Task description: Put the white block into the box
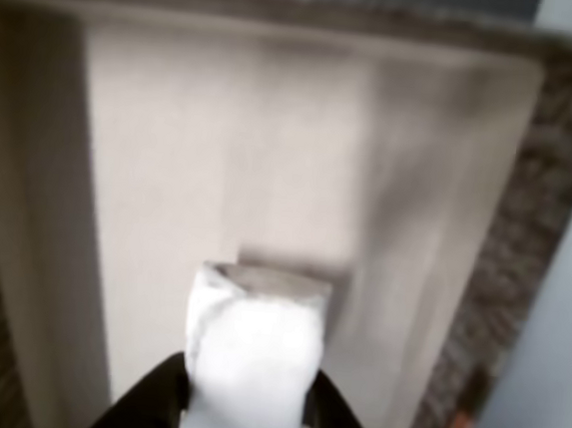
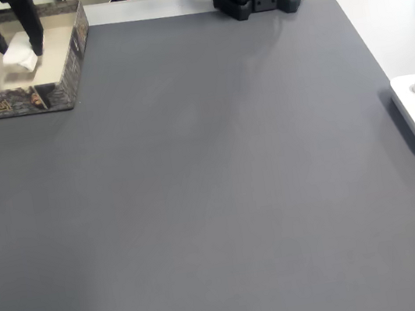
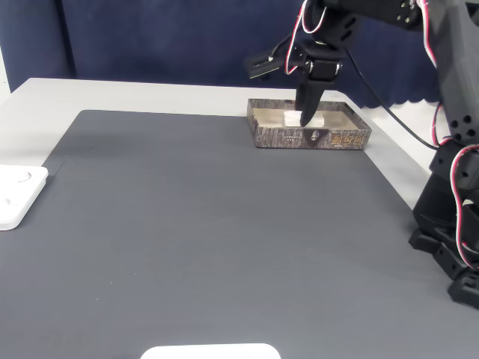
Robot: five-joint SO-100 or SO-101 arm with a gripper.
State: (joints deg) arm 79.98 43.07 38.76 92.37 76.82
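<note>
Inside the box (image 1: 523,255), toward 6 o'clock in the other view, the black fingers (image 1: 333,418) clamp the white block (image 1: 251,356), bare cream floor spreading toward 12.

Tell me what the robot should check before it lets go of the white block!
1. White block between the gripper fingers: ok, black fingers sit on both its sides.
2. Block over the box, not the mat: ok, in all views.
3. Block touching the box floor: cannot tell; its shadow sits close below.
4. Box floor free where it would land: ok, plain cream surface.
5. Block away from the rim: ok, in the other view.
</note>
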